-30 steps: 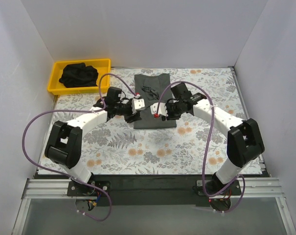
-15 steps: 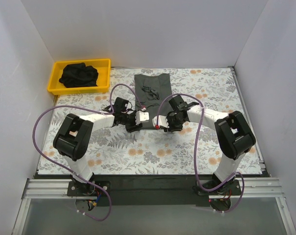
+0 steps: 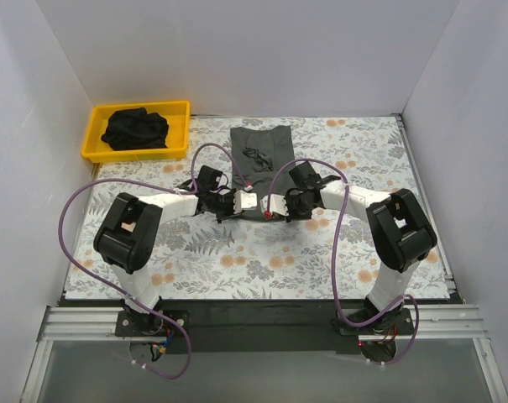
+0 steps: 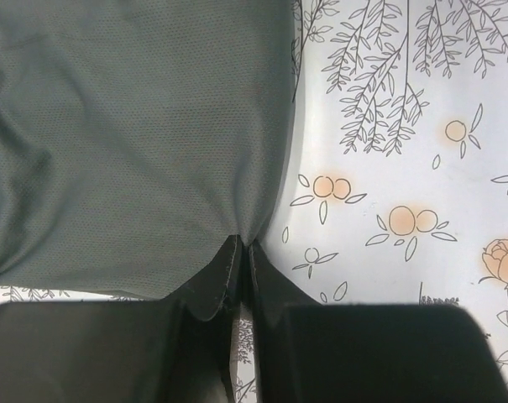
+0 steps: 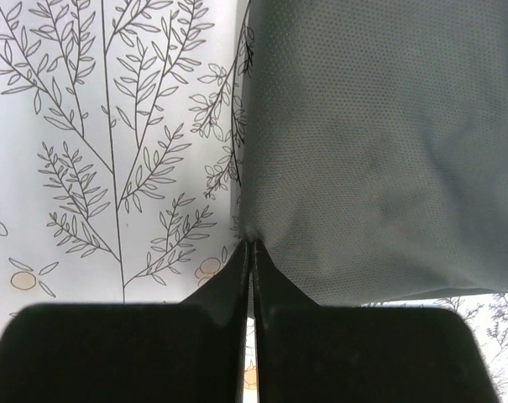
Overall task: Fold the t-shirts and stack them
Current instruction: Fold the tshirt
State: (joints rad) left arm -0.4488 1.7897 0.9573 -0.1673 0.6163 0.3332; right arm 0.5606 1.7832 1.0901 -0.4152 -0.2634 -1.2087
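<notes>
Two hands, left hand (image 3: 237,204) and right hand (image 3: 275,206), meet at the near edge of the grey t-shirt (image 3: 260,151) lying mid-tabletop (image 3: 337,252), other t-shirts (image 3: 134,128) heaped in the far-left yellow tray (image 3: 92,144). Left wrist view: fingers (image 4: 274,290) pinched shut on one near corner. Right wrist view: likewise on the other, presumably to fold the hem over evenly.

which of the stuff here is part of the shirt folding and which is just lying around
Part of the job:
grey t-shirt folded in at the sides, its near edge pinched by the left tool and the right tool
crumpled dark cloth in the yellow tray, likely more t-shirts

Just lying about:
yellow tray, only holding that cloth
floral table cover
</notes>
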